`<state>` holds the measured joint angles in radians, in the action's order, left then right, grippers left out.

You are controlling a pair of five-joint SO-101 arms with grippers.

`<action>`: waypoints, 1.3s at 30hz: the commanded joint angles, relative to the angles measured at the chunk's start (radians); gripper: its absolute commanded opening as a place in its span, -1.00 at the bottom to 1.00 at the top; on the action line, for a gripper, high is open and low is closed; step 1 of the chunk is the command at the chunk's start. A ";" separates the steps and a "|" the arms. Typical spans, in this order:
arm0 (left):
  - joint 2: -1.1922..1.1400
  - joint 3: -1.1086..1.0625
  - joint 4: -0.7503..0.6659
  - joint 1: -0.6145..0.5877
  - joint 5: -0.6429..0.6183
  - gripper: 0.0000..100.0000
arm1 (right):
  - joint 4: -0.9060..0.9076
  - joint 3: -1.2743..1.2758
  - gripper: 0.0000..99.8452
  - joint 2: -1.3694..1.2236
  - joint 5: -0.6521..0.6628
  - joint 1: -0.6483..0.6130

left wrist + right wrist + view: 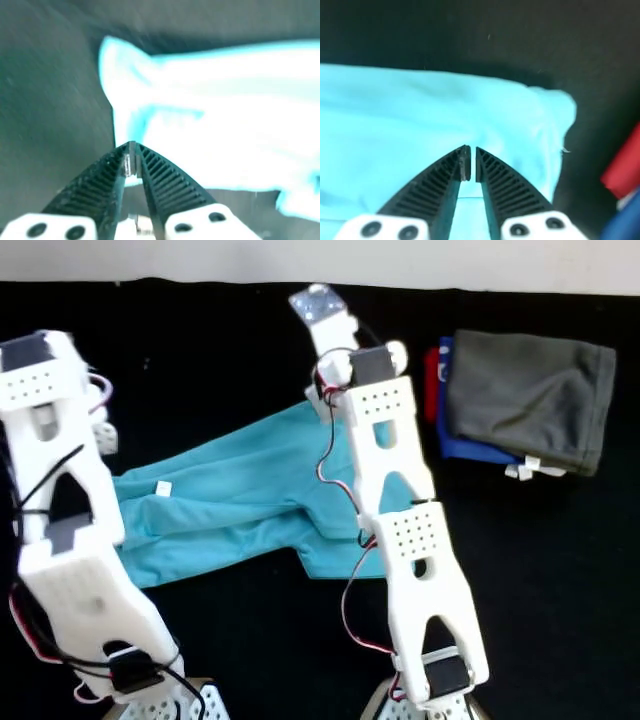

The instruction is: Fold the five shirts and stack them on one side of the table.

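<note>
Mid-table, the teal shirt (230, 505) lies in a long rumpled band between my two arms, not yet a tidy packet. Stack sits at the table's (560, 580) right side: gray shirt (530, 400) on top, blue shirt (470, 448) and red shirt (431, 370) showing at its edge. Left gripper (131, 150) hangs over one end of the teal shirt, fingers tip to tip, no cloth seen between. Right gripper (470, 160) hangs over the other end, a hair's slit between the fingers, holding nothing. My judgement: the fourth fold is in hand. Next move calls for opening both, pinching an edge each, folding the band across itself, then carrying it to the stack.
</note>
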<state>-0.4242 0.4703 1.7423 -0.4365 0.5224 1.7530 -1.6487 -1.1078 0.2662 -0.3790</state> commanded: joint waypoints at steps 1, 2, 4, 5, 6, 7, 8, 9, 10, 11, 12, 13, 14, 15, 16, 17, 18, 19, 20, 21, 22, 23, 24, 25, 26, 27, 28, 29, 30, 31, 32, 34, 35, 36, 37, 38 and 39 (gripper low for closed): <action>0.193 -0.291 -0.183 0.033 -0.002 -0.98 | 0.015 -0.116 -0.93 0.170 0.008 -0.002; 0.209 -0.363 -0.253 0.033 -0.003 -0.98 | 0.015 -0.116 -0.93 0.208 0.008 -0.002; 0.228 -0.483 -0.388 0.028 -0.003 -0.98 | 0.015 -0.085 -0.93 0.295 0.008 -0.002; 0.229 -0.532 -0.445 0.025 -0.003 -0.98 | 0.015 -0.050 -0.93 0.348 0.008 -0.002; 0.231 -0.570 -0.491 0.018 -0.005 -0.98 | 0.015 -0.001 -0.93 0.401 0.006 -0.002; 0.231 -0.599 -0.526 0.010 -0.005 -0.98 | 0.015 0.062 -0.93 0.464 0.006 -0.002; 0.231 -0.621 -0.554 0.005 -0.006 -0.98 | 0.015 0.136 -0.93 0.527 0.006 -0.002; 0.231 -0.636 -0.574 -0.002 -0.018 -0.98 | 0.015 0.219 -0.93 0.598 0.006 -0.004; 0.231 -0.648 -0.585 -0.012 -0.035 -0.98 | 0.015 0.302 -0.93 0.664 0.006 -0.005; 0.231 -0.657 -0.588 -0.013 -0.043 -0.98 | 0.013 0.392 -0.93 0.731 0.006 -0.010; 0.229 -0.665 -0.588 -0.012 -0.044 -0.98 | 0.013 0.479 -0.93 0.792 0.008 -0.013; 0.228 -0.668 -0.583 -0.010 -0.044 -0.98 | 0.012 0.562 -0.93 0.852 0.008 -0.013; 0.229 -0.680 -0.568 -0.005 -0.043 -0.98 | 0.010 0.638 -0.93 0.905 0.009 -0.013; 0.236 -0.699 -0.546 0.004 -0.041 -0.98 | 0.008 0.707 -0.93 0.952 0.009 -0.013; 0.237 -0.716 -0.516 0.013 -0.041 -0.98 | 0.007 0.765 -0.93 0.992 0.009 -0.013; 0.237 -0.725 -0.471 0.022 -0.038 -0.98 | 0.007 0.816 -0.93 1.029 0.009 -0.010; 0.237 -0.734 -0.427 0.028 -0.034 -0.98 | 0.007 0.855 -0.93 1.061 0.009 -0.008; 0.239 -0.743 -0.387 0.031 -0.011 -0.98 | 0.007 0.889 -0.93 1.090 0.009 -0.007; 0.243 -0.746 -0.348 0.031 0.009 -0.98 | 0.007 0.915 -0.93 1.115 0.009 -0.007; 0.255 -0.746 -0.313 0.027 0.021 -0.98 | 0.007 0.940 -0.93 1.139 0.009 -0.007; 0.277 -0.746 -0.282 0.013 0.029 -0.98 | 0.007 0.960 -0.93 1.161 0.009 -0.007; 0.305 -0.746 -0.250 -0.005 0.043 -0.98 | 0.007 0.978 -0.93 1.181 0.009 -0.007; 0.337 -0.746 -0.221 -0.025 0.061 -0.98 | 0.008 0.998 -0.93 1.199 0.009 -0.007; 0.372 -0.750 -0.198 -0.048 0.089 -0.98 | 0.010 1.021 -0.93 1.221 0.009 -0.007; 0.409 -0.763 -0.186 -0.070 0.121 -0.98 | 0.010 1.049 -0.93 1.245 0.009 -0.007; 0.443 -0.782 -0.173 -0.088 0.158 -0.98 | 0.010 1.081 -0.93 1.276 0.009 -0.007; 0.472 -0.809 -0.169 -0.101 0.195 -0.98 | 0.010 1.119 -0.93 1.308 0.009 -0.010; 0.498 -0.845 -0.172 -0.107 0.224 -0.98 | 0.008 1.165 -0.93 1.343 0.009 -0.013; 0.524 -0.875 -0.173 -0.108 0.242 -0.98 | 0.005 1.214 -0.93 1.372 0.009 -0.015; 0.549 -0.898 -0.180 -0.108 0.244 -0.98 | -0.002 1.264 -0.93 1.395 0.009 -0.028; 0.573 -0.909 -0.199 -0.104 0.244 -0.98 | -0.022 1.319 -0.93 1.414 0.009 -0.038; 0.608 -0.906 -0.244 -0.087 0.210 -0.98 | -0.093 1.438 -0.93 1.442 0.008 -0.041; 0.624 -0.905 -0.276 -0.081 0.166 -0.98 | -0.130 1.494 -0.93 1.451 0.006 -0.041; 0.634 -0.901 -0.305 -0.076 0.120 -0.98 | -0.163 1.541 -0.93 1.460 0.006 -0.041; 0.642 -0.903 -0.338 -0.061 0.071 -0.98 | -0.194 1.587 -0.93 1.468 0.005 -0.044; 0.644 -0.908 -0.368 -0.047 0.028 -0.98 | -0.219 1.627 -0.93 1.475 0.005 -0.045; 0.641 -0.909 -0.391 -0.033 -0.014 -0.98 | -0.237 1.664 -0.93 1.481 0.005 -0.045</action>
<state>0.1772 -0.4381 1.4185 -0.5086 0.6160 1.5858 -0.0790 0.3284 0.2662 -0.4112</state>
